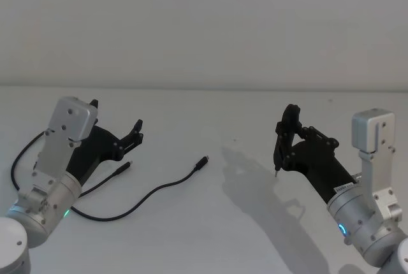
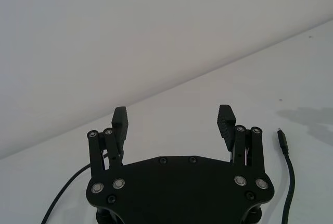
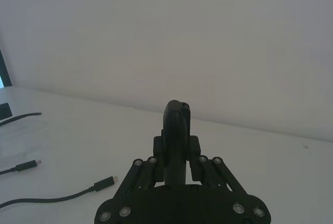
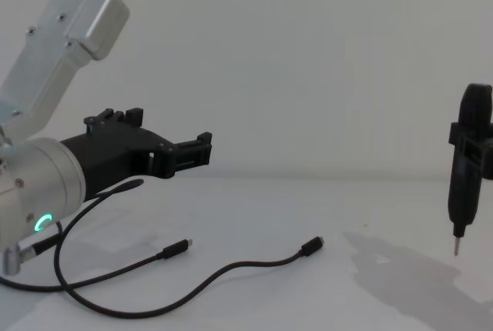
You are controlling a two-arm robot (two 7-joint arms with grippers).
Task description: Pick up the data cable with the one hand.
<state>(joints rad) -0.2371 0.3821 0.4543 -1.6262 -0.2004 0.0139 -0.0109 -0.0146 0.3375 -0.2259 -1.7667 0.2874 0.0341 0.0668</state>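
The left claw point(image 1: 116, 115) is open wide and holds nothing. It hangs in the air over the white table point(image 1: 191, 105). The data cable point(image 1: 159, 190) lies flat on the table below the claw and does not touch it. One plug rests about under the claw's tips. The other plug sits farther out, past its right finger, and the rest of the cord curls back under the claw's own wrist. The right claw point(image 1: 285, 139) is well apart on the other side, closed tight on a pen-like stick point(image 4: 459, 227), and looks idle. Things could go wrong from here. The cord is thin and floppy, so if the claw comes down a little to one side, a finger may push it away and the claw may close on air. If it stops too high, it would likely miss too. The cord runs under the wrist, so a lift may drag or snag the loop. The chest view shows the gap between the claw point(image 4: 171, 127) and the cable point(image 4: 231, 269), which the head view does not make plain. The left wrist view shows how far apart the two pads point(image 2: 119, 117) stand, with one end of the cable point(image 2: 287, 166) beside the right finger. The right wrist view shows the cable point(image 3: 57, 199) with both plugs lying apart.
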